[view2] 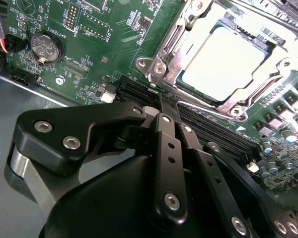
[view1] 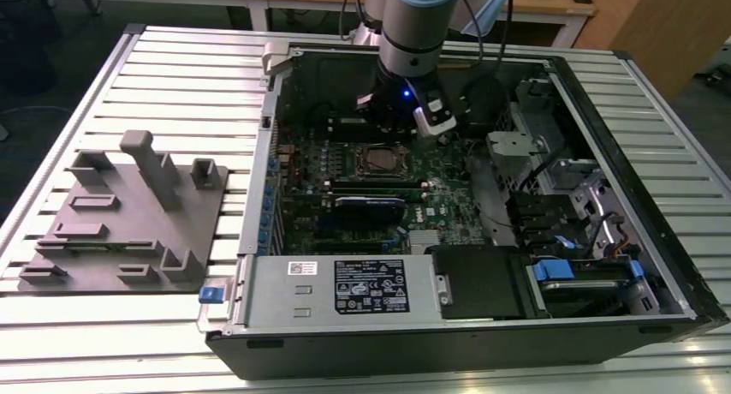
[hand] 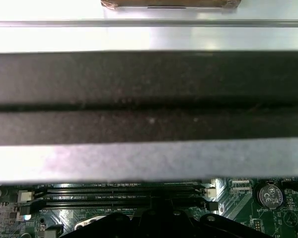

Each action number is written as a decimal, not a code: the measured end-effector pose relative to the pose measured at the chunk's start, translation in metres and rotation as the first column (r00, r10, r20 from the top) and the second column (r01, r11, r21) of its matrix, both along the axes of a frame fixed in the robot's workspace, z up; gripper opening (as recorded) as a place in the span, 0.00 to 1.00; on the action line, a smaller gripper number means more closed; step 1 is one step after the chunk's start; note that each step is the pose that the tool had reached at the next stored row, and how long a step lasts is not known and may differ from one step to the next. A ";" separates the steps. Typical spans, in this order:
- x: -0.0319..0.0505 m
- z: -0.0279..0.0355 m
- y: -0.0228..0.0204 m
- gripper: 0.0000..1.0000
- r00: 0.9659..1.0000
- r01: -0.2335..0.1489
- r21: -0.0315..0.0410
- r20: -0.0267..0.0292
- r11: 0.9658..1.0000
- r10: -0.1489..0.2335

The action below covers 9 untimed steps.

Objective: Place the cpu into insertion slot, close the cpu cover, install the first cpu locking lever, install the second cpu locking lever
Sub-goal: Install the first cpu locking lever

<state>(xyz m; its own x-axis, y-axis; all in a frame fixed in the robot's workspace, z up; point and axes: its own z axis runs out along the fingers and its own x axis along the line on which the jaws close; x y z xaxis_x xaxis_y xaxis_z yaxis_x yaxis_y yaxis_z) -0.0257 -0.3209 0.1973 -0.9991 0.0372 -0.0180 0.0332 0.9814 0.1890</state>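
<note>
The cpu (view2: 223, 62), a square chip with a silver-grey top, lies flat in the insertion slot on the green motherboard (view2: 114, 39). The slot's pin field is hidden under it. The cpu cover (view2: 170, 54) lies down around the chip as a metal frame. A thin metal lever (view2: 268, 90) runs along one side of the frame. My gripper (view2: 168, 105) hangs beside the socket over the black memory slots (view2: 208, 130), its black fingers pressed together with nothing between them. In the exterior view the gripper (view1: 395, 124) is just behind the cpu (view1: 378, 161).
The open computer case (view1: 639, 180) walls in the board. A power supply (view1: 342, 284) and a drive cage (view1: 583, 272) fill its near side. A grey fixture plate (view1: 126, 214) lies on the slatted table at the exterior view's left. A coin battery (view2: 44, 47) sits near the memory slots (hand: 124, 194).
</note>
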 end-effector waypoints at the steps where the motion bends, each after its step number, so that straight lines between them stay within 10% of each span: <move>1: 0.0000 0.0001 0.0000 0.11 1.000 0.000 0.000 0.000 1.000 0.000; 9: 0.0000 0.0015 0.0000 0.11 1.000 0.000 0.000 0.000 1.000 0.000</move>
